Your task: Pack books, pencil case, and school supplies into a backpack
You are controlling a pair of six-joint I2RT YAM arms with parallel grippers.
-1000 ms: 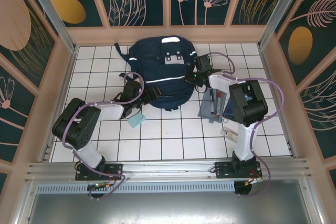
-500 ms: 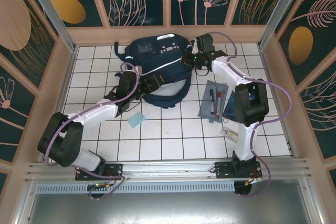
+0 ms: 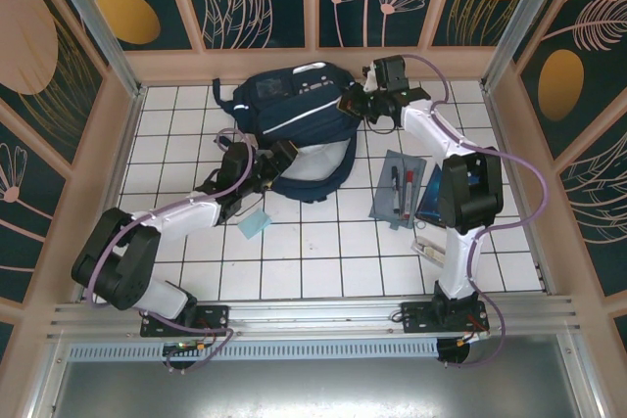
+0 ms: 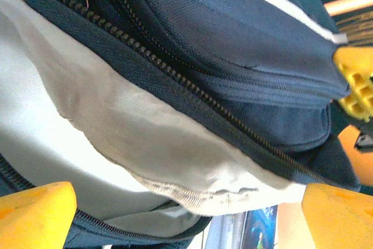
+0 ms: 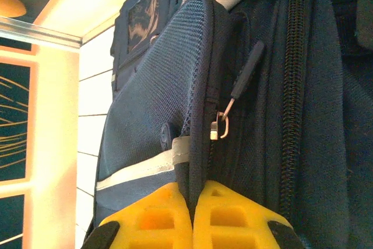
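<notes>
The backpack [image 5: 145, 103] is rough, dull cloth with a smooth lining [image 4: 116, 138]. Its zip ring [image 5: 217, 126] is shiny metal. My right fingers [image 5: 151, 220] are bumpy plastic.

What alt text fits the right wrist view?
The yellow right gripper, shut, pinches a seam of the navy backpack beside a black zipper pull. White table tiles and a patterned wall show at left.

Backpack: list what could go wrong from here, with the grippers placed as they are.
1. The right gripper pinches just a thin fold of the backpack beside a zipper; it could slip and the bag sag shut.
2. The left gripper stands open at the white lining; closing may catch lining alone, not the shell.
3. The pencil case lies on the tiles; fetching it likely means letting go.
</notes>
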